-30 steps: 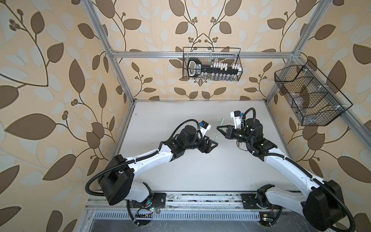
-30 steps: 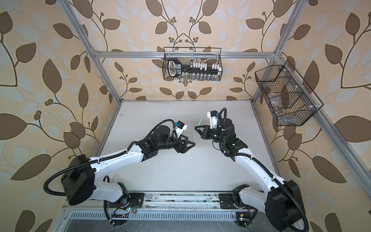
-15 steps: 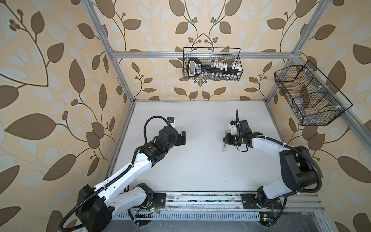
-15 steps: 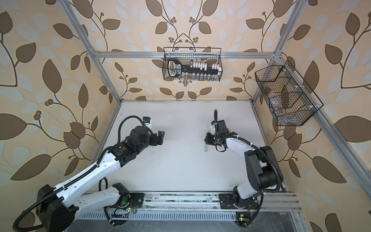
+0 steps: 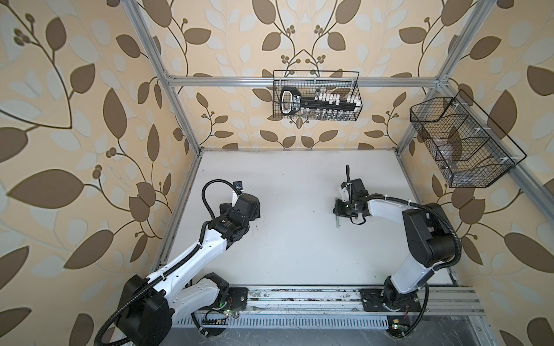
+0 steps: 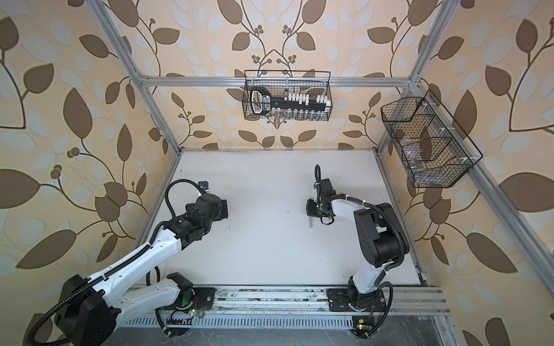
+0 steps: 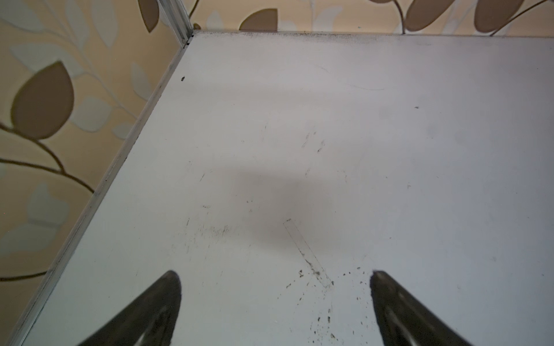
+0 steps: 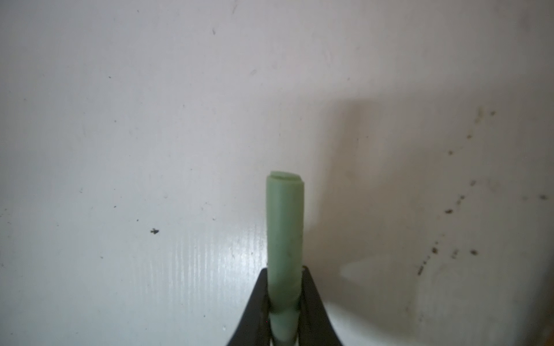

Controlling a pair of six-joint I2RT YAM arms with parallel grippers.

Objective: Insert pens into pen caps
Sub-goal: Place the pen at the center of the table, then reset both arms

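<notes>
While the left gripper (image 7: 273, 274) gapes unladen near the left rail (image 7: 90, 209) of the table (image 7: 389, 119), the right gripper (image 8: 284, 269) has fingers (image 8: 314, 299) flanking the pale green pen (image 8: 284, 224), hold unclear.

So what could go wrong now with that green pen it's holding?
1. The green pen sticks far out past the right arm's jaws, so it might tilt or slip in them.
2. It is round, and the white table looks smooth: once released, it may roll away.
</notes>
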